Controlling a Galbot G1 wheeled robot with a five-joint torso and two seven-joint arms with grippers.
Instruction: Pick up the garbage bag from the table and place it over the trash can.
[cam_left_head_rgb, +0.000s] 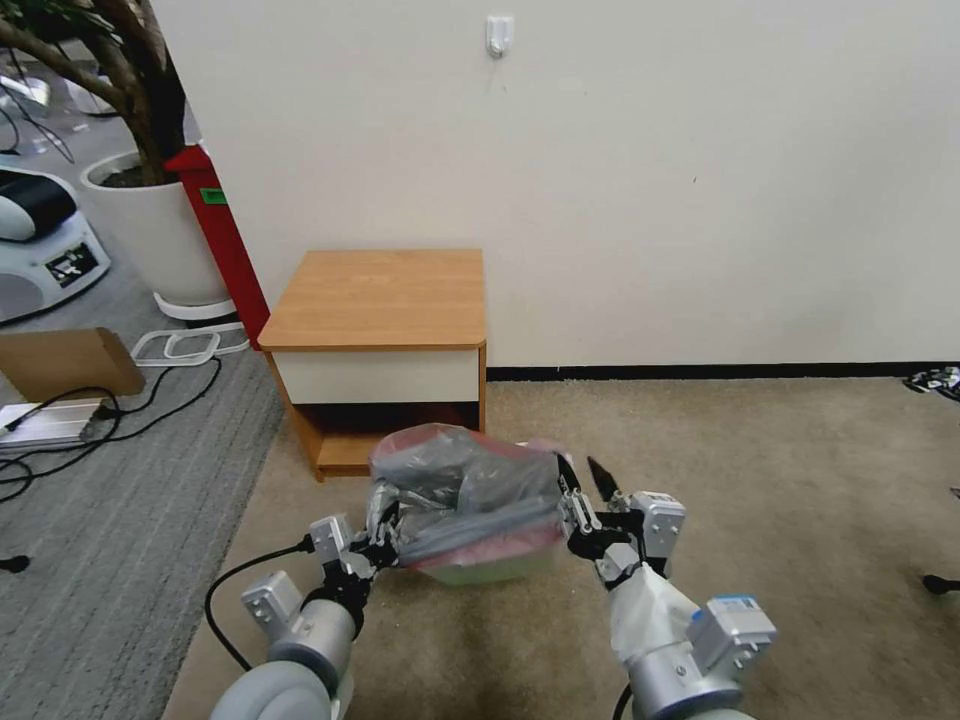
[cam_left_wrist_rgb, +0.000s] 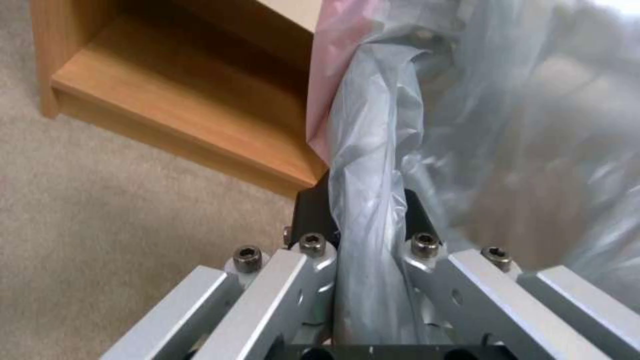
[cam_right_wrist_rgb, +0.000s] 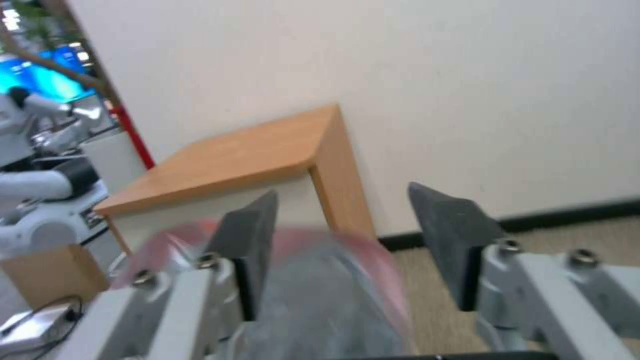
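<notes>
The garbage bag (cam_left_head_rgb: 465, 495), crinkled grey with a pinkish edge, hangs puffed up low over the carpet in front of the table (cam_left_head_rgb: 375, 295). A pale strip of the trash can (cam_left_head_rgb: 490, 572) shows under the bag's lower edge; the rest is covered. My left gripper (cam_left_head_rgb: 385, 545) is shut on the bag's left side. In the left wrist view a twisted fold of the bag (cam_left_wrist_rgb: 370, 165) runs between the fingers (cam_left_wrist_rgb: 312, 210). My right gripper (cam_left_head_rgb: 587, 485) is at the bag's right edge, open. In the right wrist view its pads (cam_right_wrist_rgb: 250, 240) stand wide apart over the bag (cam_right_wrist_rgb: 320, 295).
The table backs onto a white wall. To the left are a red post (cam_left_head_rgb: 225, 240), a big white plant pot (cam_left_head_rgb: 150, 235), a cardboard box (cam_left_head_rgb: 65, 362) and cables (cam_left_head_rgb: 150, 400) on grey carpet. Beige carpet stretches open to the right.
</notes>
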